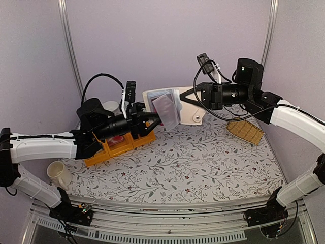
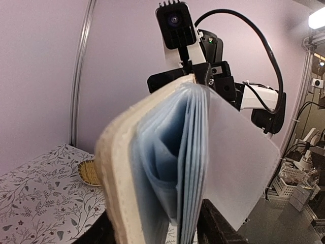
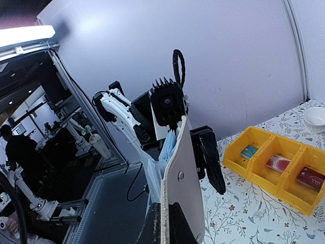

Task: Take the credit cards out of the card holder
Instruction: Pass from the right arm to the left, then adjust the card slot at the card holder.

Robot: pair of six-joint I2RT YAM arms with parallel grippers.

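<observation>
The card holder (image 1: 167, 108) hangs in the air between both arms, its pale blue leaves (image 2: 172, 142) fanned out beside a whitish cover (image 3: 180, 168). My right gripper (image 3: 172, 216) is shut on the edge of that cover, seen from above at the holder's right side (image 1: 190, 97). My left gripper (image 2: 157, 223) reaches in from the left (image 1: 155, 119). Its fingers (image 3: 208, 157) stand apart on either side of the leaves. Credit cards lie in the yellow bin (image 3: 238, 162): a teal one (image 3: 249, 151), a pink one (image 3: 278, 162) and a red one (image 3: 311, 177).
The yellow bin (image 1: 96, 158) sits under the left arm. A woven straw basket (image 1: 245, 131) lies at the right, under the right arm. A cream mug (image 1: 59, 174) stands near the front left. A white bowl (image 1: 110, 107) sits behind the bin.
</observation>
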